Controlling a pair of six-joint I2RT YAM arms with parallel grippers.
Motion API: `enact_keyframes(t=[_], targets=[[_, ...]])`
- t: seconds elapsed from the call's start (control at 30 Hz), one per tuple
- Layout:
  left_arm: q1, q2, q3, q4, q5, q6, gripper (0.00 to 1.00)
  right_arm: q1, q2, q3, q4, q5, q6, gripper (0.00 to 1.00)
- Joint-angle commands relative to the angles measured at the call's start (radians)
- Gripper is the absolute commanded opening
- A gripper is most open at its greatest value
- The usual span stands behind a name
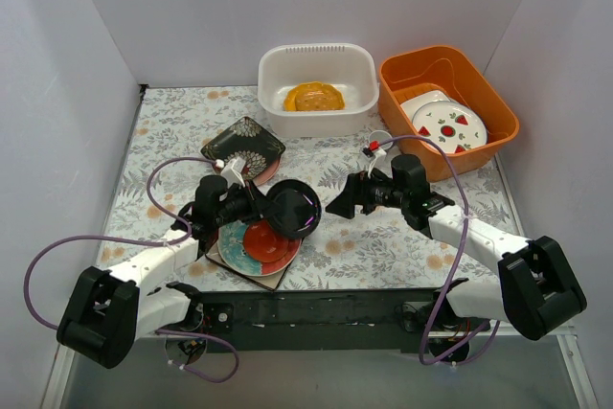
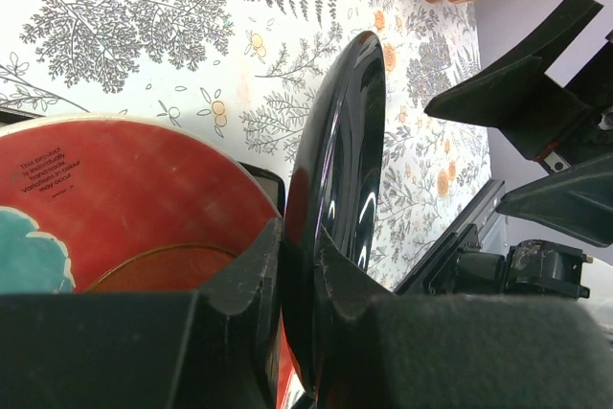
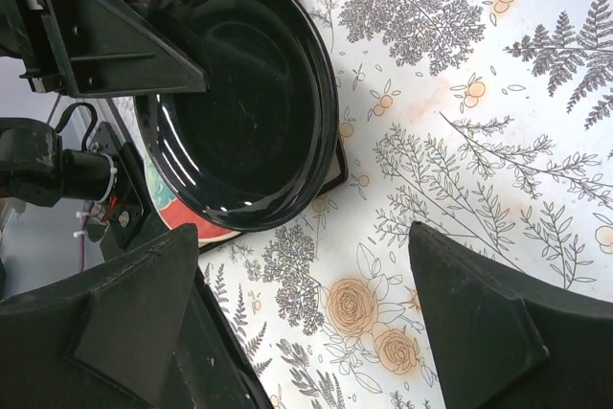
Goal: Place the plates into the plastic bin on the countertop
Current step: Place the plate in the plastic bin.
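My left gripper (image 1: 261, 206) (image 2: 297, 237) is shut on the rim of a dark brown round plate (image 1: 292, 210) (image 2: 350, 141) (image 3: 239, 93), held at a tilt above the countertop (image 1: 383, 237). Facing it from the right, my right gripper (image 1: 340, 206) (image 3: 305, 237) is open with nothing between its fingers, a short gap from the plate. Below the left gripper lies a red and teal round plate (image 1: 257, 246) (image 2: 124, 198) on a cream square plate (image 1: 279, 280). A black flowered square plate (image 1: 243, 146) lies further back. The white plastic bin (image 1: 316, 69) at the back holds a yellow-orange plate (image 1: 313, 98).
An orange tub (image 1: 498, 112) with white fruit-marked plates (image 1: 443, 122) stands right of the bin. Pale walls close in the left, back and right sides. A pink rim (image 1: 265, 175) shows under the black square plate.
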Motion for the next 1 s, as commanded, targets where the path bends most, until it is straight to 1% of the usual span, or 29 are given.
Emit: enact_keyframes(t=[0.0, 0.17, 0.23, 0.27, 0.4, 0.53, 0.73, 0.97], targets=[[-0.004, -0.018, 0.041, 0.037, 0.008, 0.022, 0.0, -0.003, -0.016, 0.011, 0.004, 0.0, -0.021, 0.97], [-0.004, -0.078, 0.047, -0.025, -0.022, 0.027, 0.0, -0.003, 0.024, 0.03, 0.024, -0.032, -0.008, 0.97], [-0.004, -0.11, 0.053, -0.052, -0.059, 0.033, 0.0, -0.003, 0.043, 0.043, 0.03, -0.04, -0.011, 0.97], [-0.004, -0.118, 0.07, -0.088, -0.074, 0.036, 0.0, -0.003, 0.05, 0.046, 0.035, -0.044, -0.013, 0.97], [-0.003, -0.136, 0.111, -0.141, -0.119, 0.046, 0.0, -0.003, 0.099, 0.076, 0.044, -0.081, -0.027, 0.97], [-0.004, -0.086, 0.185, -0.187, -0.157, 0.051, 0.0, -0.001, 0.123, 0.083, 0.067, -0.11, -0.024, 0.97], [-0.004, 0.003, 0.301, -0.187, -0.179, 0.054, 0.0, -0.003, 0.137, 0.077, 0.075, -0.138, -0.036, 0.97], [-0.004, 0.144, 0.442, -0.17, -0.185, 0.072, 0.0, -0.001, 0.097, 0.012, 0.092, -0.14, -0.027, 0.97]])
